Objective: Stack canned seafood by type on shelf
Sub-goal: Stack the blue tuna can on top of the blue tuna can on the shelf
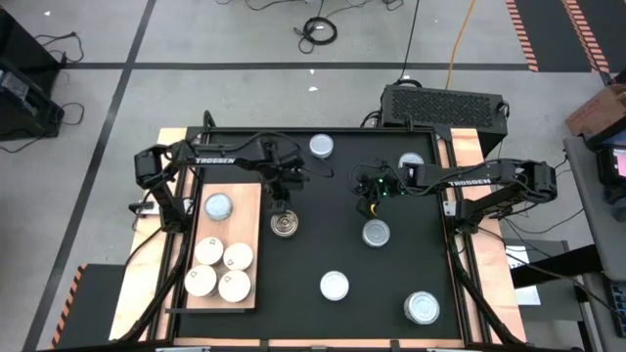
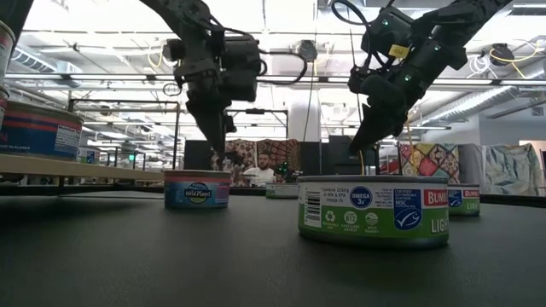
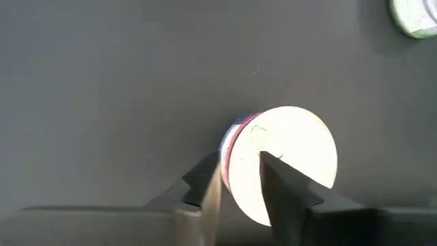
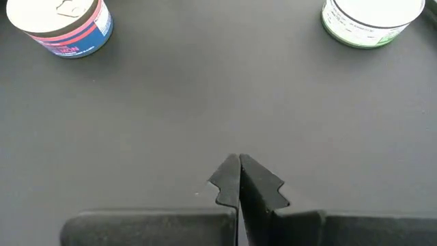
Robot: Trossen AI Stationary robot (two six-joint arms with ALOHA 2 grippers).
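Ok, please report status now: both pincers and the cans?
Left pincer open, straddling rim of round silver-topped tin on black mat. Right pincer shut, empty, hovering. More than five tins on light wooden board. Nothing blocking.

black arms (image 1: 245,156), white trossen lettering, dark cables

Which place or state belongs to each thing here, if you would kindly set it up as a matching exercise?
Things:
1. left end effector
2. right end effector
3. shelf
4. green-labelled can

States:
A. holds more than five cans
B. shut, above a bare stretch of mat
C. stands on the mat, off the shelf
D. open, at a can

Pairs: 1-D, 2-B, 3-A, 4-C
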